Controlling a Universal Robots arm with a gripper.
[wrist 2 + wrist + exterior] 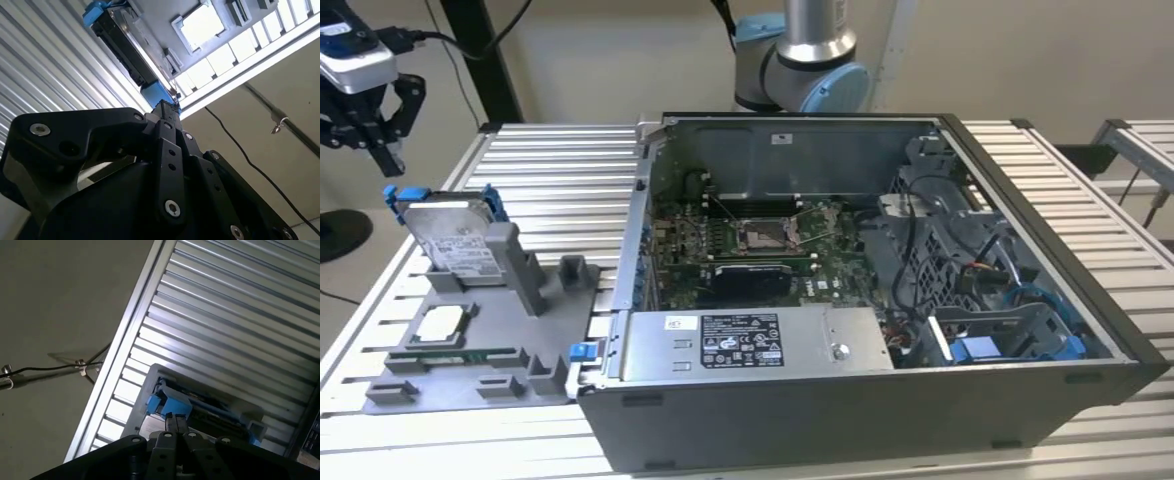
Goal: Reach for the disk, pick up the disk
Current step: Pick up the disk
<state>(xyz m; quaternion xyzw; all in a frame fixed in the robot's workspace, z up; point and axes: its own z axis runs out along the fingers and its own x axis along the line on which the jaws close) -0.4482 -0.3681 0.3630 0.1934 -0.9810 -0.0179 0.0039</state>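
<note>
Closest in, the gripper (175, 417) is pinched shut on nothing, hovering apart from the disk (454, 240), which leans in a grey fixture (520, 325) at five o'clock from it, long axis eleven-to-five.

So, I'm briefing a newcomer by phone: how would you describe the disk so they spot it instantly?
To the exterior view's left of the open grey computer case lies a grey plastic fixture tray. At its far end stands the rectangular silver metal hard drive, white-labelled and blue-bracketed, tilted on edge, unlike the small square silver chip lying flat.
</note>
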